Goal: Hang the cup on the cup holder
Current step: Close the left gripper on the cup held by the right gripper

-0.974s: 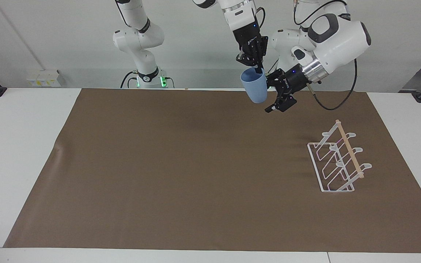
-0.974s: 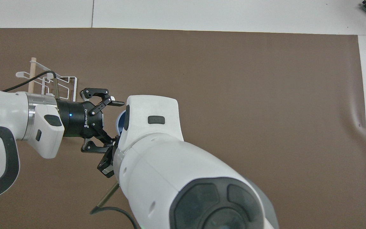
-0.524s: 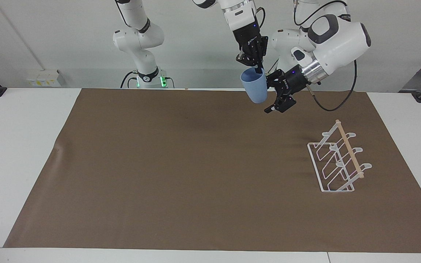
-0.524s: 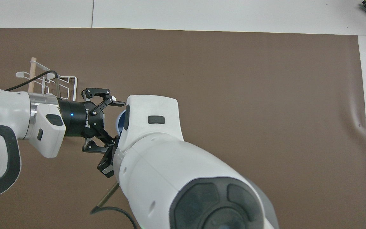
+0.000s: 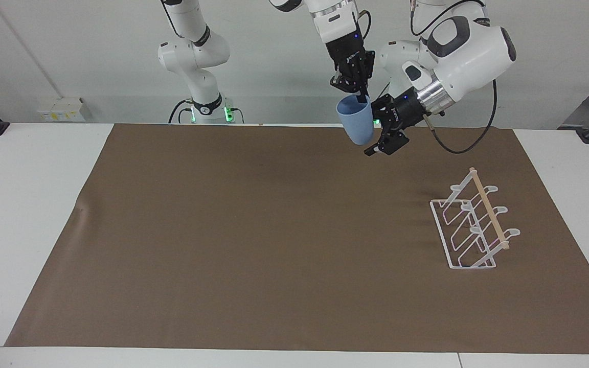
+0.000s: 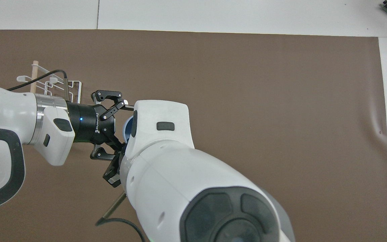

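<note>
Handover step in hand. The right gripper [image 5: 361,94] is clamped on the rim of the cup [image 5: 356,120], holding it in the air, mouth up and tilted, over the robots' edge of the brown mat [image 5: 253,235]. The left gripper [image 5: 376,138] stands just beside the cup's wall with its fingers spread wide, gripping nothing; contact cannot be told. Judgement: next the left gripper must close around the cup's body before the right lets go, then carry it to the cup holder [image 5: 473,225], which stands empty on the mat toward the left arm's end. The mat covers most of the white counter [image 5: 18,204]; plain white wall, wall sockets [image 5: 61,109].
</note>
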